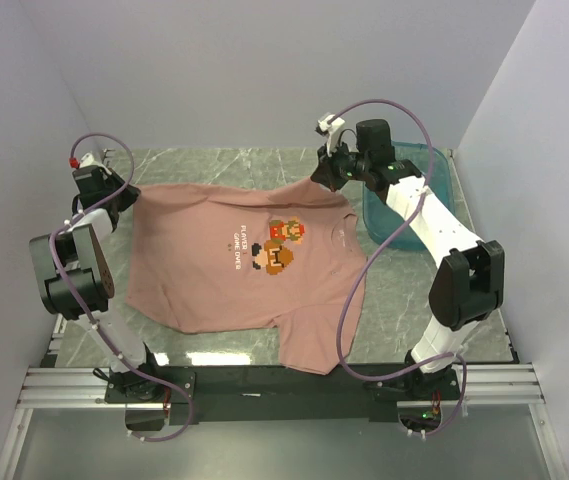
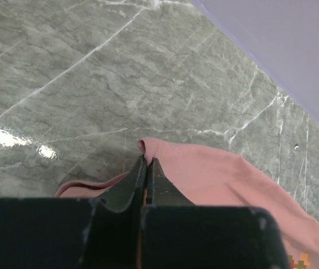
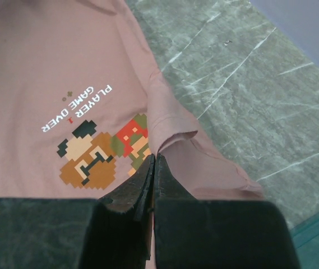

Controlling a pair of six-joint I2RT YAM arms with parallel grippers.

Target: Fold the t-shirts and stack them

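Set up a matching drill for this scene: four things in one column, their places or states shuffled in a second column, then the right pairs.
Column one
1. dusty salmon-pink cotton t-shirt
2. translucent teal plastic tub
3. left end effector
4. right end effector

Column two
A. at the far right, partly behind the right arm
B. shut on the shirt's far right edge
C. spread print-up on the green marble table
D. shut on the shirt's far left corner

Pairs: 1-C, 2-A, 3-D, 4-B
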